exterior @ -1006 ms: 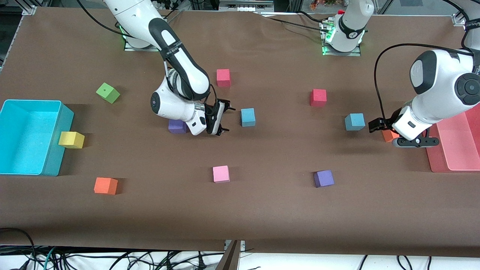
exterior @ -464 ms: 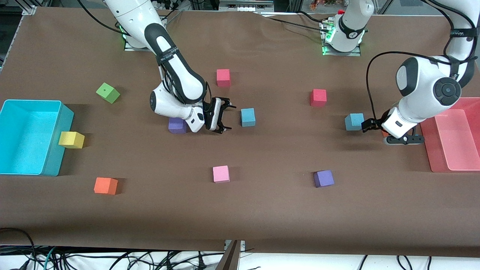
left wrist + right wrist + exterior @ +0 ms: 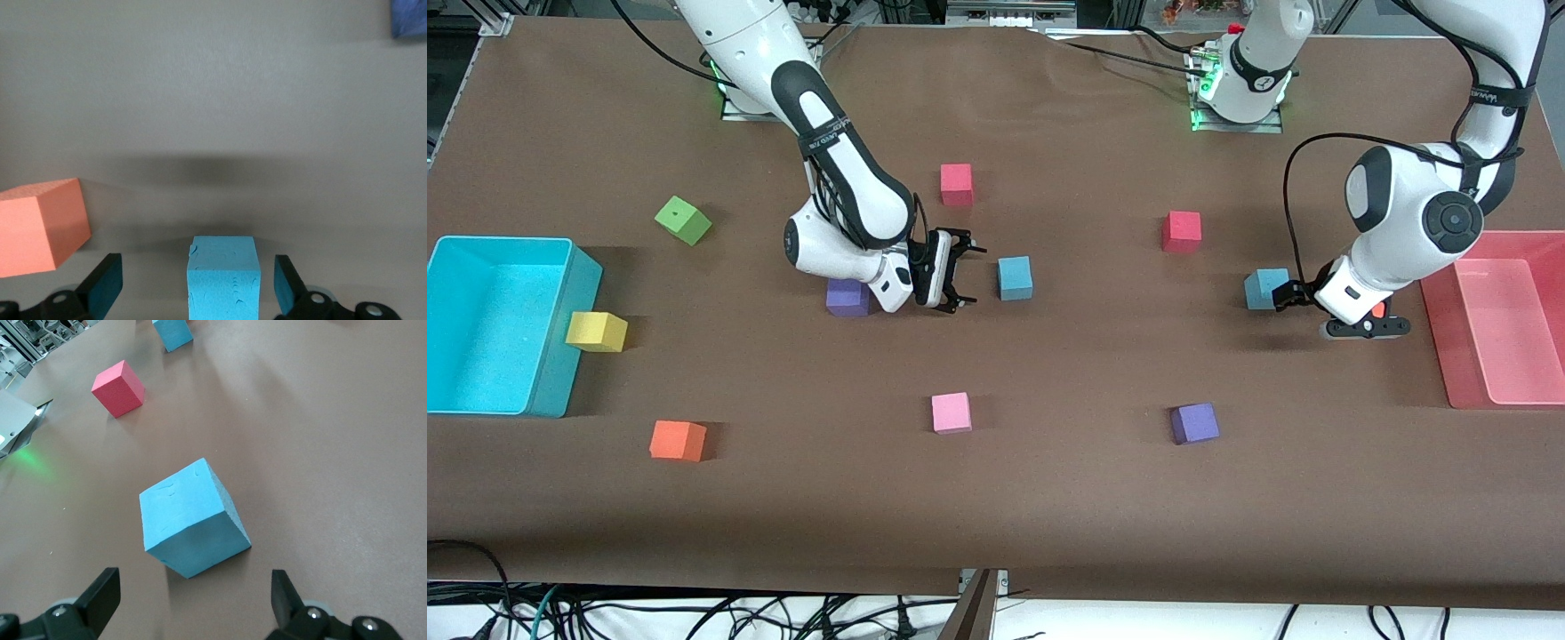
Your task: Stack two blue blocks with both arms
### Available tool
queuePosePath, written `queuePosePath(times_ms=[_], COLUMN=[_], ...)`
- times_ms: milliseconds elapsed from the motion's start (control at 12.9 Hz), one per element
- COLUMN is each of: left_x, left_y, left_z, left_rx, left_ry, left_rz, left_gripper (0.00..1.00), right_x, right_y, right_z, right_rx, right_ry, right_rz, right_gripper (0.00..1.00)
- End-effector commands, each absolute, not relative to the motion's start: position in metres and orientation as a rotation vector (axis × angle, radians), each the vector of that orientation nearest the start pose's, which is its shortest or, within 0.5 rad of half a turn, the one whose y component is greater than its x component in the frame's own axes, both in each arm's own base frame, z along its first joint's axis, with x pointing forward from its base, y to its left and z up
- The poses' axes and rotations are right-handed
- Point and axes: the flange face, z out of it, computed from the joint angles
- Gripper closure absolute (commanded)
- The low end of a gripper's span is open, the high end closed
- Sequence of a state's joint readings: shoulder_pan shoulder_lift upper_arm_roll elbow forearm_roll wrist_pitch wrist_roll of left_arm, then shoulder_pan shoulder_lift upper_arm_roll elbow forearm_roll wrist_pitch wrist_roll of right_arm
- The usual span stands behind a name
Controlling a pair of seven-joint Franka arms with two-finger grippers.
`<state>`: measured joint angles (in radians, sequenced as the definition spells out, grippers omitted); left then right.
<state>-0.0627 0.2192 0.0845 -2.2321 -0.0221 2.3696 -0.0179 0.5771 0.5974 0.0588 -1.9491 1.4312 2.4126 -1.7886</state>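
Two sky-blue blocks lie on the brown table. One blue block (image 3: 1015, 277) is mid-table; my right gripper (image 3: 964, 279) is low beside it, open, a short gap away. In the right wrist view this block (image 3: 193, 517) lies just ahead of the open gripper (image 3: 193, 603), untouched. The other blue block (image 3: 1266, 289) is toward the left arm's end. My left gripper (image 3: 1283, 296) is still well above it, open and coming down. In the left wrist view this block (image 3: 222, 277) lies below and beyond the open fingertips (image 3: 105, 288), not yet between them.
Red blocks (image 3: 956, 184) (image 3: 1181, 231), purple blocks (image 3: 847, 297) (image 3: 1194, 423), pink (image 3: 951, 412), green (image 3: 682, 220), yellow (image 3: 596, 331) and orange (image 3: 677, 440) blocks lie around. Another orange block (image 3: 1378, 310) is partly under the left hand. A cyan bin (image 3: 560, 356) and a pink bin (image 3: 1440, 347) stand at the table's ends.
The left arm has swung toward its blue block and is lowering the open gripper toward it. The right gripper shifted slightly toward its block, then held still.
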Motion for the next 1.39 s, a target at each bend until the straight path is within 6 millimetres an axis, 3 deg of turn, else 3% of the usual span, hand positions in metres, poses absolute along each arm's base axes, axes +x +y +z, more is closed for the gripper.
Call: queuePosePath(times_ms=[0, 696, 774, 1006, 1083, 1238, 1315], left_x=[0.526, 0.501, 0.5, 0.5, 0.501, 0.508, 0.511], left_y=[0.009, -0.006, -0.005, -0.005, -0.006, -0.012, -0.012], left_z=[0.251, 0.2, 0.196, 0.19, 0.19, 0.208, 0.222], left_rx=[-3.116, -3.105, -3.107, -3.106, -3.105, -3.11, -3.114], left_ry=[-0.033, 0.044, 0.034, 0.034, 0.039, 0.059, 0.061], left_rz=[0.164, 0.311, 0.321, 0.316, 0.311, 0.252, 0.224], left_gripper=[0.0, 0.0, 0.04, 0.49, 0.71, 0.97, 1.0], right_x=[0.486, 0.486, 0.486, 0.485, 0.486, 0.486, 0.486], right_y=[0.362, 0.363, 0.363, 0.363, 0.363, 0.363, 0.363], right_z=[0.163, 0.156, 0.156, 0.156, 0.157, 0.157, 0.157], right_rx=[-1.879, -1.861, -1.861, -1.86, -1.86, -1.859, -1.859], right_ry=[-1.305, -1.315, -1.315, -1.316, -1.315, -1.317, -1.317], right_rz=[-0.478, -0.474, -0.474, -0.473, -0.474, -0.475, -0.475], right_gripper=[0.0, 0.0, 0.0, 0.0, 0.0, 0.0, 0.0])
